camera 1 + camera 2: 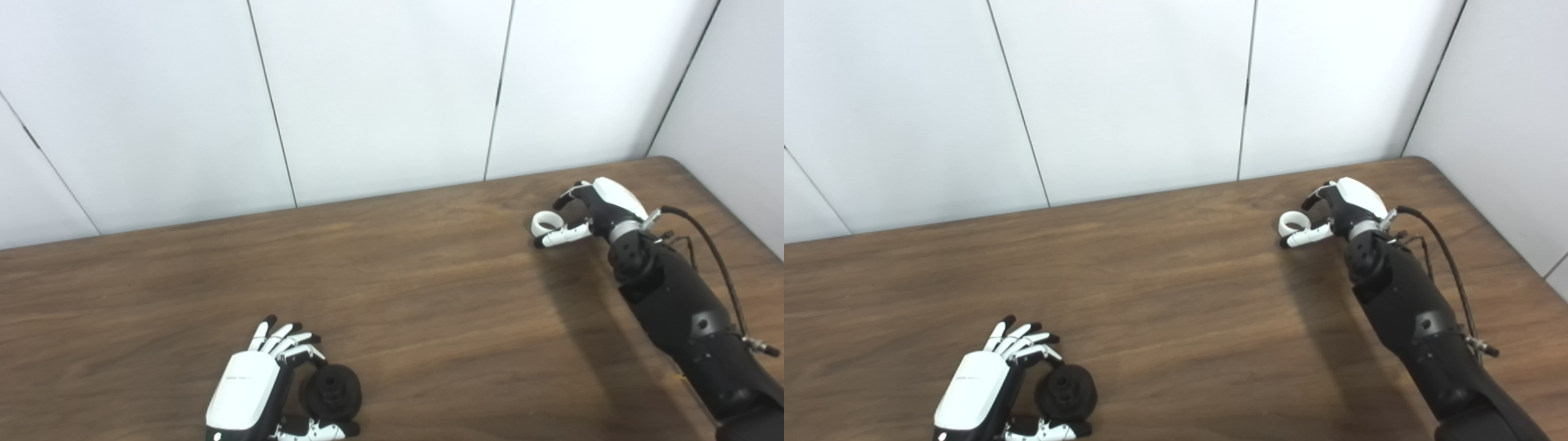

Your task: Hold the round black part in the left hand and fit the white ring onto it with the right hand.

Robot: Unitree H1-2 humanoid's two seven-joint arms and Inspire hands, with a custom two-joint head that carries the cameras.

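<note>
**Parts apart, one at each hand**

I see the left hand (260,392), near left, fingers curled around the round black part (334,392) on the table (429,294). Far right, the right hand (591,211) reaches around the white ring (544,222).

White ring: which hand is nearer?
Right. The right hand is at the white ring, thumb beneath it; the left hand sits far across the table.

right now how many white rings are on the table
1. The white ring sits far right on the table, at the right robot hand fingertips. None looks hidden.
</note>
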